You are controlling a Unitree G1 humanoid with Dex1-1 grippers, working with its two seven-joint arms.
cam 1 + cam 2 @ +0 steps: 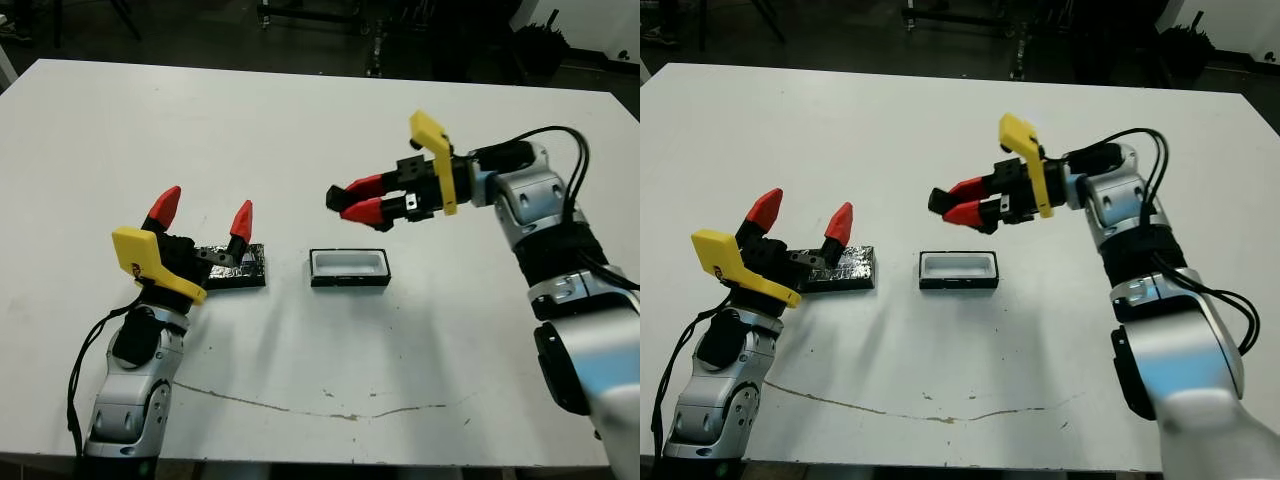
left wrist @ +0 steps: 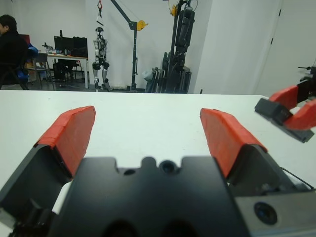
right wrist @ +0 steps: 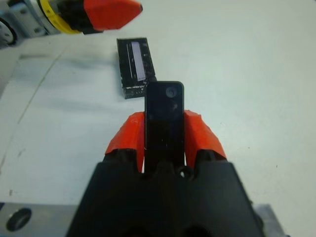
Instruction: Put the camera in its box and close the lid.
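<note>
The camera [image 3: 164,116] is clamped between the red fingertips of the right claw [image 1: 362,201] and is carried in the air above the counter [image 1: 300,120] — up and slightly beyond the box [image 1: 349,268], not yet over its opening as far as can be judged. In the right wrist view the bar is seen standing out past the fingertips, w/ the box on the counter ahead of it. The box lies open, white lining up, nothing in it. Just beside the box, on the robot's left, the lid [image 1: 243,267] rests flat w/ its foil-like face up; part of it is hidden behind the left claw [image 1: 203,220], whose fingers are spread well apart w/ nothing between them, held above the lid's near end. So the step in hand is judged to be the carry — camera picked up, insertion not yet done, lid not yet touched. The next move calls for the camera to be brought over the box and its long axis lined up w/ the box's length, then lowered level into the lining before release; the fit looks tight, so a tilted bar would likely catch on a wall. Approx. a third of the task is judged done.
</note>
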